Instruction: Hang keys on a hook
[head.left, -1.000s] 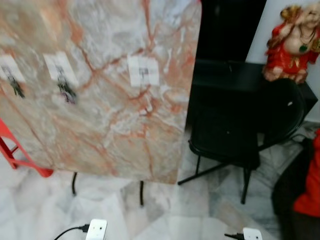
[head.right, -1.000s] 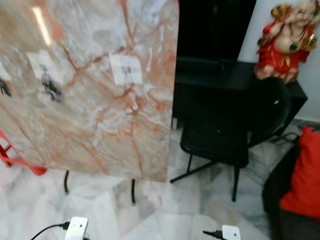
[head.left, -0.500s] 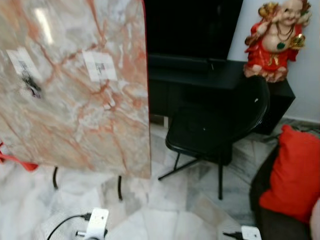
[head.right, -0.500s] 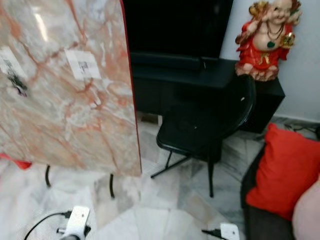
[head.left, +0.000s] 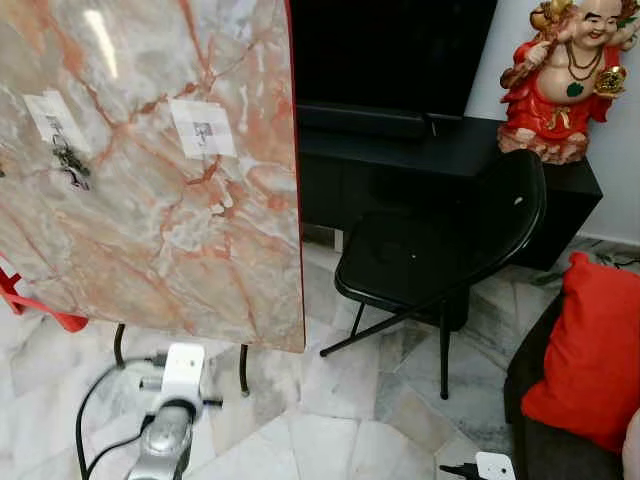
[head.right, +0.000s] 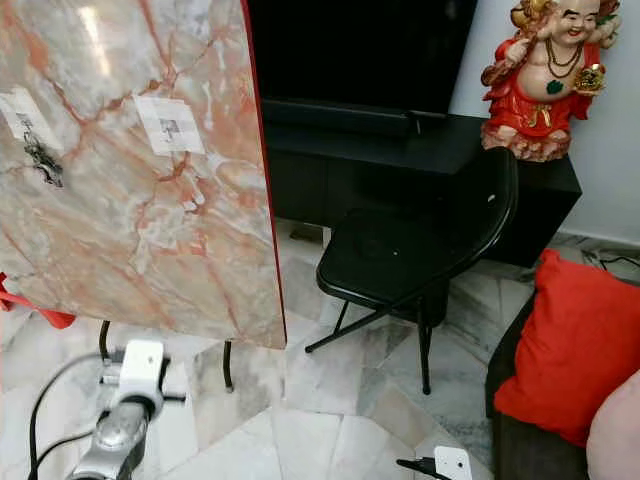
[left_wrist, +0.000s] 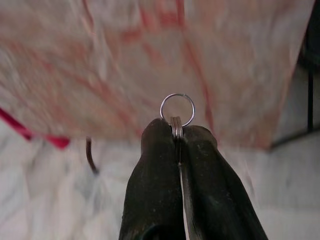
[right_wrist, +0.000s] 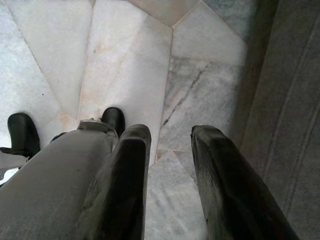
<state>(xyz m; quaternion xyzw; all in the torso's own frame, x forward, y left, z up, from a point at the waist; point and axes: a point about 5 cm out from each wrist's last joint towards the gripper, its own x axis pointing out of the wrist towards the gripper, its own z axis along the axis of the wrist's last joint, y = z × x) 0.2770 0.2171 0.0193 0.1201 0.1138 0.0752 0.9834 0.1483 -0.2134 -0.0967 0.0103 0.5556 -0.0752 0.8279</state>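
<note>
Pinching thin stiff key ring (left_wrist: 177, 110), left gripper (left_wrist: 178, 136) closed on rim; light, slippery. Right gripper (right_wrist: 167, 145) open, idle. Free hook (head.left: 203, 129) upper left of frame.

I'm seeing a glossy veined marble panel (head.left: 170, 190), a thin shiny metal key ring (left_wrist: 177, 110) between matt black fingers (left_wrist: 155, 185), polished marble floor (right_wrist: 120, 60), and a red cloth cushion (head.left: 590, 350).

A: Lighting? Even, bright indoor; glare streak seen on marble panel (head.left: 150, 170), top left.
B: Sharpness? Head views crisp. Panel blurred in left wrist view; fingers (left_wrist: 155, 190) sharp.
</note>
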